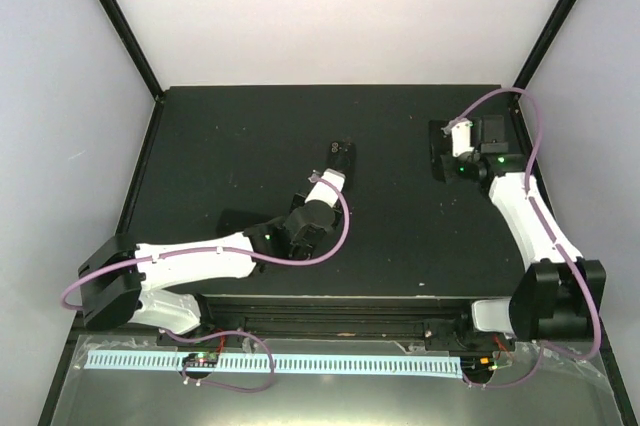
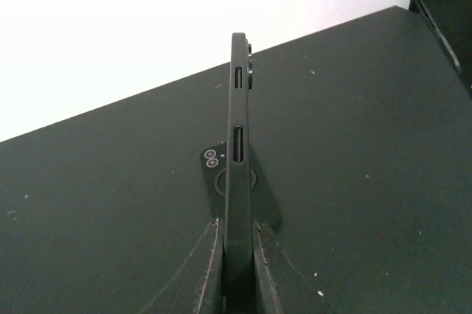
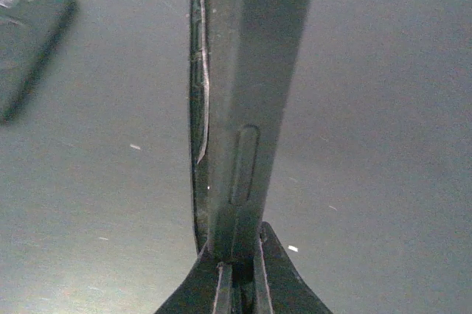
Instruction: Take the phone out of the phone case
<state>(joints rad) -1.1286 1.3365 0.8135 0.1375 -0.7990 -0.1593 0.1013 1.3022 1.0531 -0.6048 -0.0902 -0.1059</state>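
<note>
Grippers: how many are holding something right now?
2. Left gripper, centre of the table, is shut on the phone; right gripper, far right, is shut on the case.

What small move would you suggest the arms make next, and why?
Probably lower the left gripper and lay the phone flat on the table: it already looks free, clamped edge-on there, while the right gripper pinches what seems the empty case apart from it.

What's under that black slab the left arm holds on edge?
On the table beneath the slab lies a dark flat piece with two small lenses and a ring. The slab and the left tool cover its middle and near end, so its full shape is hidden.
</note>
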